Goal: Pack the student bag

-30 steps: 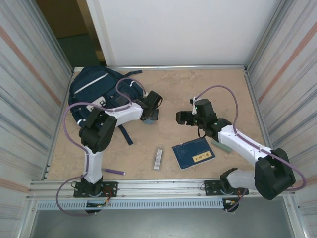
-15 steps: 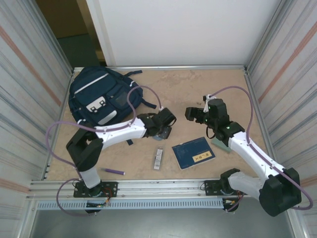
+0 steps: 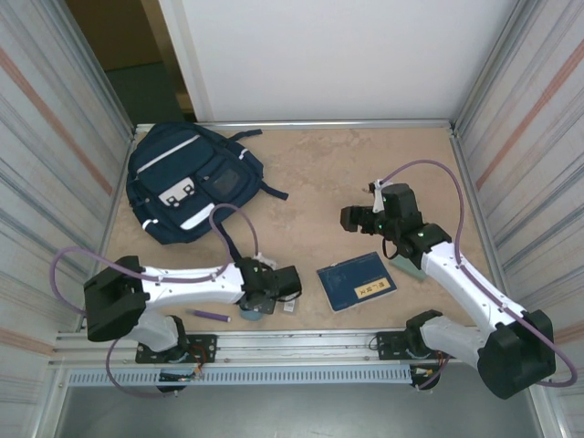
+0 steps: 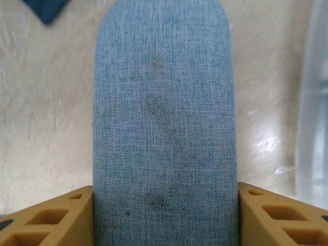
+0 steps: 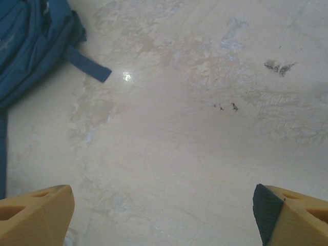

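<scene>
From my console I see the student bag (image 3: 190, 187) lying flat in the far left corner of the table (image 3: 310, 164), front pockets and grey patch facing up, one dark strap (image 3: 274, 192) trailing toward the middle. My left gripper (image 3: 263, 294) is well apart from it, down by the near edge, and its yellow fingers (image 4: 56, 215) are clamped on either side of a blue-grey fabric case (image 4: 164, 118) with a rounded end. Just left of that gripper lies a purple pen (image 3: 211, 315); to its right, a blue notebook (image 3: 358, 281) with a yellow label rests flat. My right gripper (image 3: 351, 217) hangs over bare tabletop right of centre, its fingers (image 5: 36, 215) spread wide apart with nothing between them, the bag's strap end showing in the far left of its wrist camera.
</scene>
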{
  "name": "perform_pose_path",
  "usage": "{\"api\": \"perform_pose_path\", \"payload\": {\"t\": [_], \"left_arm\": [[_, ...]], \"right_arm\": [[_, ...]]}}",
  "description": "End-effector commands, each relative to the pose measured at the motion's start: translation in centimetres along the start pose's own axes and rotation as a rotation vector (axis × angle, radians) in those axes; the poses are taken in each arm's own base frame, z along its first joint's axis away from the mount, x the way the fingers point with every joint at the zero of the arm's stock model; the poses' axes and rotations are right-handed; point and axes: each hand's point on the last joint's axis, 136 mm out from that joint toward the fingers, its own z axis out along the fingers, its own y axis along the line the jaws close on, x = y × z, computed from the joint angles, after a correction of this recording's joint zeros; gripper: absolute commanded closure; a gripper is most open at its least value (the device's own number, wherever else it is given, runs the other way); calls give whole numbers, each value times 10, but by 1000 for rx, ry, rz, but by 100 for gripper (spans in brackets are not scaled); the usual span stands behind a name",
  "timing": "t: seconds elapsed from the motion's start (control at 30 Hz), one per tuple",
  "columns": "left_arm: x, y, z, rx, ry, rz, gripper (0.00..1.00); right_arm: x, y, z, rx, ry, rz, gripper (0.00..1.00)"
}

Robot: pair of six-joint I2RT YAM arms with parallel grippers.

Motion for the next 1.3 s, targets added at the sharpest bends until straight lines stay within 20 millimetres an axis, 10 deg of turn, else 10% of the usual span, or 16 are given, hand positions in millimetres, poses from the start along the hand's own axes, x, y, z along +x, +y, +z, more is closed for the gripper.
{"api": "perform_pose_path", "payload": {"t": [0.0,0.3,0.67,1.07,1.27], "left_arm": [[20,-10,12,50,51,-121,43],[4,-24,-10,108,26,-167,16],[-91,34,-102,71,-273,-190,4],[-202,127,-41,105,-441,-354,1],[-246,137,-7,101,-434,-314,1]], "right_arm": [[-10,6,-3,-22,-14,-17,10],[-13,1,2,9,-17,-3,9],[-22,-4,-9,44,-68,8,7],[-10,4,-16,-48,-104,162,12],[-8,11,-17,-83,-89,202,14]]}}
